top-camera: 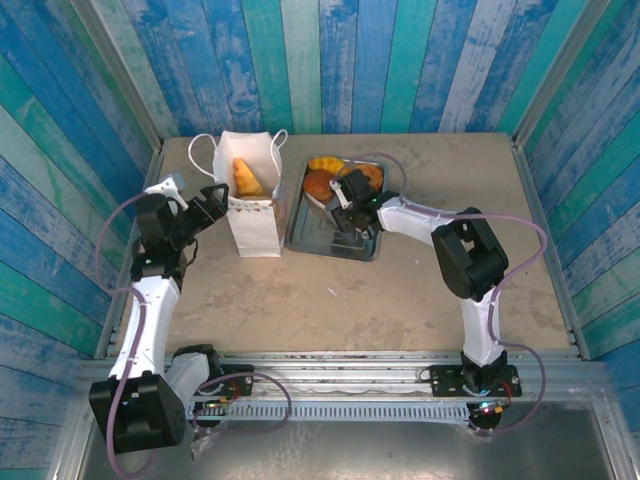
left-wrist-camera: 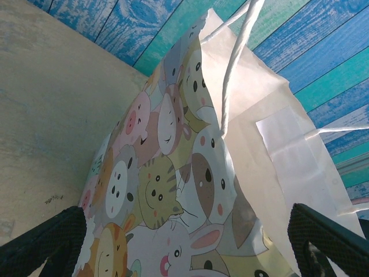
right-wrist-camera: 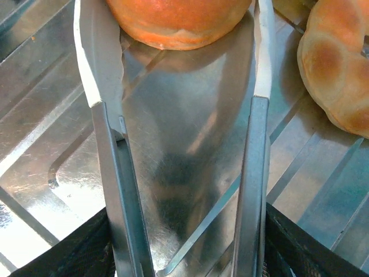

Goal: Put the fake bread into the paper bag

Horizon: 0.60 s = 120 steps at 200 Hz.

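Note:
The white paper bag (top-camera: 252,218) stands upright left of the tray with a croissant (top-camera: 247,178) inside. Its cartoon-animal side (left-wrist-camera: 173,173) lies between the wide-apart fingers of my open left gripper (left-wrist-camera: 187,242), which sits at the bag's left edge (top-camera: 213,203). More fake bread lies at the tray's far end: a yellow piece (top-camera: 323,163), a round bun (top-camera: 319,185) and a knotted bun (top-camera: 363,180). My right gripper (top-camera: 340,203) reaches over the tray. Its fingers (right-wrist-camera: 98,57) touch both sides of the orange round bun (right-wrist-camera: 179,26), which rests on the tray.
The grey metal tray (top-camera: 345,242) lies right of the bag, its ribbed floor (right-wrist-camera: 190,150) bare under my right gripper. A knotted bun (right-wrist-camera: 337,69) lies just right of the right finger. Blue plank walls ring the tan table (top-camera: 400,290).

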Each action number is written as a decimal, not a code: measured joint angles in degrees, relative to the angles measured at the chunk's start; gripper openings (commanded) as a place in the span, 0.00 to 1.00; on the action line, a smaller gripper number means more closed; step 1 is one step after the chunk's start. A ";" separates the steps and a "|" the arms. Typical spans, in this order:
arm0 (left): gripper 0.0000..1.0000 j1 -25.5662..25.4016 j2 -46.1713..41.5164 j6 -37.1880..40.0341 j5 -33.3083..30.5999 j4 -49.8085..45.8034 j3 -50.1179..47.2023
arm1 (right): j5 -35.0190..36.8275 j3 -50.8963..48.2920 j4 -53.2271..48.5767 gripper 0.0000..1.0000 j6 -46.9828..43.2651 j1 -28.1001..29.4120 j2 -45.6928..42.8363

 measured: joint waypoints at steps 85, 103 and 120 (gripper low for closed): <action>0.94 0.00 -0.57 0.22 -2.14 -2.69 3.28 | 0.61 -4.63 0.11 0.44 1.18 0.00 -5.14; 0.94 0.00 -1.11 0.20 -2.73 -3.41 4.09 | 0.76 -7.28 -0.09 0.44 1.36 0.00 -8.85; 0.94 0.00 -1.31 0.17 -3.30 -4.00 4.81 | 0.90 -9.46 -0.15 0.43 1.55 0.00 -12.33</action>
